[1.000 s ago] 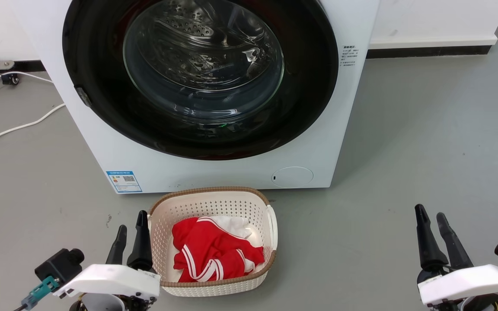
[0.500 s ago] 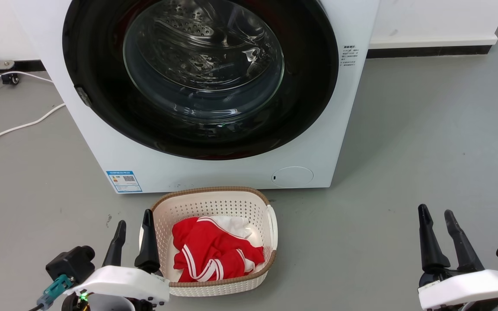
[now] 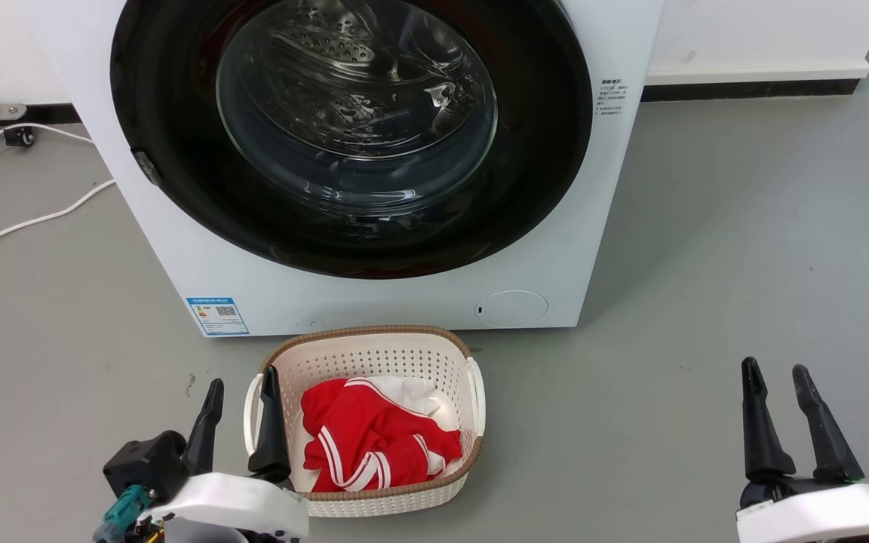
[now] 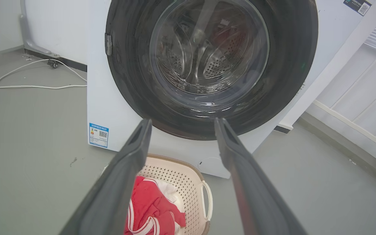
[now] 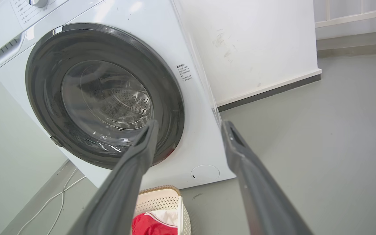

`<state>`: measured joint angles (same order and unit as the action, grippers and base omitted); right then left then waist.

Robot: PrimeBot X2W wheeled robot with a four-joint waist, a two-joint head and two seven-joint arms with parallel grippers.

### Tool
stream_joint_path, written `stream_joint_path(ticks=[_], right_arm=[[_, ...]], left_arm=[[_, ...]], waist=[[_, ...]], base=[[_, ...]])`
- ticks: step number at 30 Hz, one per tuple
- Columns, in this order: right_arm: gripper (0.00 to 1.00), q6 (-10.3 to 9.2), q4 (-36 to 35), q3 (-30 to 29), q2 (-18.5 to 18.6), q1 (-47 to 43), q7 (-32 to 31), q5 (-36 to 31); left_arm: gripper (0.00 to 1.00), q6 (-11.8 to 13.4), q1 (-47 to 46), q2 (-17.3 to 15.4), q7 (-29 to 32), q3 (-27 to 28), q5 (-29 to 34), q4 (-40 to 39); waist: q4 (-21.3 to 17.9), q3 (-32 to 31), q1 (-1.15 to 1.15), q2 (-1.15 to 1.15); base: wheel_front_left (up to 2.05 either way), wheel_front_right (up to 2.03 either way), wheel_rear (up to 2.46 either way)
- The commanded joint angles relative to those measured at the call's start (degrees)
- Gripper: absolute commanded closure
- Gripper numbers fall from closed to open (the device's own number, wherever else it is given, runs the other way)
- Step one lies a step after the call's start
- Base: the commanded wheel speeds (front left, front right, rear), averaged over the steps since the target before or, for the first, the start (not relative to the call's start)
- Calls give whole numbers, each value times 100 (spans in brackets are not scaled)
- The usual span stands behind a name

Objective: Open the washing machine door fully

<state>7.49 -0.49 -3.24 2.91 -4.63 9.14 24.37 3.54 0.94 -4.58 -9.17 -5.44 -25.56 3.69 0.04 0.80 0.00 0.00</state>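
Both arms have slid a little to the right in the head view over the last second. The left gripper point(image 3: 244, 377) has gone far enough that its inner finger now stands in front of the left rim of the laundry basket point(image 3: 374, 330); earlier it stood just outside it. That gripper's two dark fingers are spread apart with nothing between them. The right gripper point(image 3: 775, 366) hangs over bare grey floor point(image 3: 668, 302) well to the right of the basket, its fingers parted and empty too.

The washing machine point(image 3: 374, 302) stands straight ahead, and the washing machine door point(image 3: 355, 136) lies shut, flush against the white front, its black ring and glass bowl facing the robot (the steel drum shows through the glass). A small grey tab point(image 3: 146, 167) sits on the door's left edge. Both grippers are well short of the door. Low on the front are a blue label point(image 3: 216, 316) and a round cap point(image 3: 511, 308). Red and white cloth point(image 3: 374, 437) lies in the basket, which sits just in front of the machine. White cable point(image 3: 27, 222) runs across the floor on the left.
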Motion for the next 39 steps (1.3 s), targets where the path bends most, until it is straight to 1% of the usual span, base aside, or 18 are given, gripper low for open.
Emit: stream_joint_path(ticks=[1, 17, 30, 39], right_arm=[[0, 1, -98, -8, 4, -26, 55, -127], [0, 0, -199, 31, 1, -204, 266, -922], [0, 0, -262, 23, -1, -311, 412, -1458], [0, -1, -250, -6, -3, -390, 513, -1631]], left_arm=[[0, 19, 19, -28, -45, -23, 137, -87], [0, 61, 136, 0, -261, -107, 988, -178], [0, -2, 231, 60, -411, -103, 1544, -199], [0, -91, 315, 115, -511, -34, 1875, -183]], waist=[[0, 1, 0, 0], [-3, 0, 0, 0], [-1, -12, 0, 0], [-15, -20, 0, 0]], base=[[0, 0, 0], [0, 0, 0], [0, 0, 0], [0, 0, 0]])
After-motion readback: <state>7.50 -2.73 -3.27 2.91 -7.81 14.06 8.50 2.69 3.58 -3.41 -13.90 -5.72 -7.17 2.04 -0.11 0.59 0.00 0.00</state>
